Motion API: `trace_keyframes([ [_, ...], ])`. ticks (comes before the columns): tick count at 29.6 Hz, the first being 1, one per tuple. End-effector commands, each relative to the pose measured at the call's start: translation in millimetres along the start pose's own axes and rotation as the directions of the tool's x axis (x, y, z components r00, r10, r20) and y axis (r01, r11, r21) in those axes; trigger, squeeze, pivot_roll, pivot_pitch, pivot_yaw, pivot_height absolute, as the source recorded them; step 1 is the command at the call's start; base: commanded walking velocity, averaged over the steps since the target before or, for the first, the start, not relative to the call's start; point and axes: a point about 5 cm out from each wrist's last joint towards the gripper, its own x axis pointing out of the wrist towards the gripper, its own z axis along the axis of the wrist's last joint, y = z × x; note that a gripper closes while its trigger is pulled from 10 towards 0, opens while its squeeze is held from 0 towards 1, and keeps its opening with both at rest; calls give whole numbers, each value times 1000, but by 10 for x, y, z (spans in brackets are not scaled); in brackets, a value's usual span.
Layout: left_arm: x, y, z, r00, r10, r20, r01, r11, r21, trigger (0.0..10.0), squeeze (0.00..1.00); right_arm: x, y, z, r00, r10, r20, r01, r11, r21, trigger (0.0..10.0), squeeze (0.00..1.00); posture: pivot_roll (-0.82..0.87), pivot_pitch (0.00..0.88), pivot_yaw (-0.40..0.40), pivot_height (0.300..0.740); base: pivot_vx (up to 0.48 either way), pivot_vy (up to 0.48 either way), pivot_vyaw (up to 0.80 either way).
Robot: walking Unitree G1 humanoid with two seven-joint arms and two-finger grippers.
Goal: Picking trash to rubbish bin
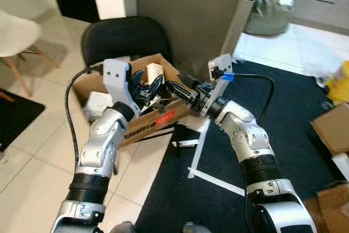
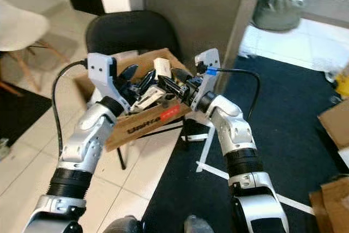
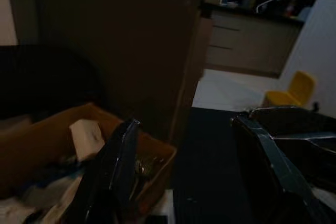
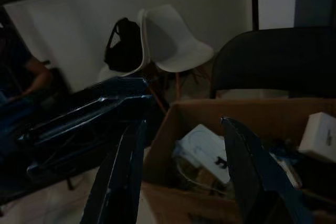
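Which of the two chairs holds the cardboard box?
The black chair: the cardboard box of trash rests on it, below both grippers. The white chair stands apart, bearing no box.

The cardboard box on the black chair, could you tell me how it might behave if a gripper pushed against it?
The cardboard box overhangs the black chair, so it would probably tip or slide. Its open walls look thin and likely flex. Its loose contents may shift.
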Motion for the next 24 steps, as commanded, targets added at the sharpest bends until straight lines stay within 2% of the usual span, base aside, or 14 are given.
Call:
trace_keyframes([
  [1,15,-25,-15,1000,-11,-8,11,1000,6,10000,0,-18,-24,16,1000,-9,3,9,1000,-8,10000,0,-68,0,-39,740,-315,0,0],
  [24,19,-36,-20,1000,-15,-7,15,1000,5,10000,0,-21,-31,10,1000,-12,-4,12,1000,-10,10000,0,-72,0,-43,740,-314,0,0],
])
